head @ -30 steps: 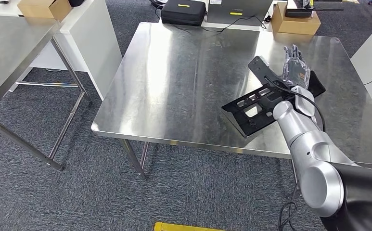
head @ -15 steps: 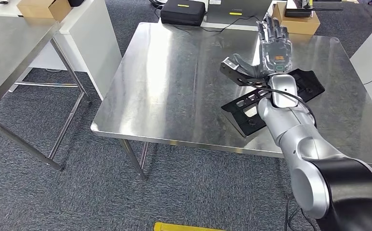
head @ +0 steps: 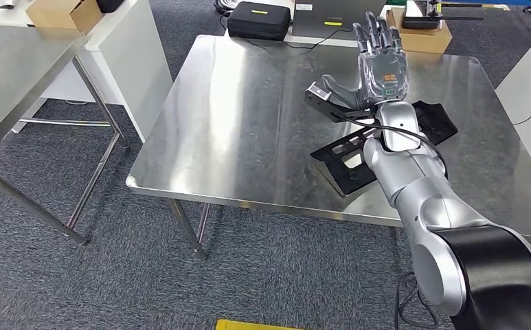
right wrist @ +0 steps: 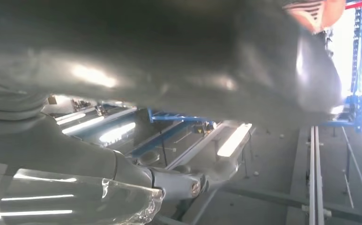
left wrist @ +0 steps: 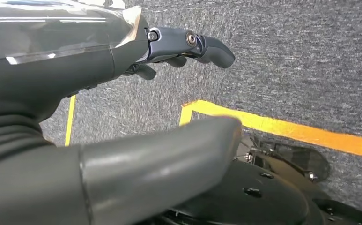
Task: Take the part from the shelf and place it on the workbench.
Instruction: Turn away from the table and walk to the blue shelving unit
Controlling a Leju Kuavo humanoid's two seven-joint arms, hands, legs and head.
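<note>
1. The placing step is judged to be all but finished: the black part [head: 386, 146], a flat plate with cut-out openings, is lying on the steel workbench [head: 249, 117], toward its right half and close to the near edge, with one corner reaching to just beside that edge.

2. The left hand [left wrist: 122, 112] is being shown in the left wrist view above grey carpet with yellow floor tape [left wrist: 282, 126]; nothing is being held in it, the thumb is lying apart from the darker fingers [left wrist: 188, 44], which are bent at their tips, and it is being read as empty and open.

3. The right hand [head: 379, 65] is being held raised above the workbench, over the far end of the part, with its fingers [head: 376, 31] spread and pointing toward the far edge and its thumb [head: 328, 93] stretched out to the side. Nothing is being gripped or pinched by it, and it is being judged as clear of the part, though the gap beneath the palm cannot be seen outright.

4. What the next move calls for is judged to be a plain withdrawal: the right arm [head: 420, 199], now reaching across the part's near end, is to be drawn back over the near edge without the part being brushed or dragged.

5. Beyond the far edge, a black case [head: 259, 17] and a cardboard box [head: 424, 38] are standing, well apart from the part.
</note>
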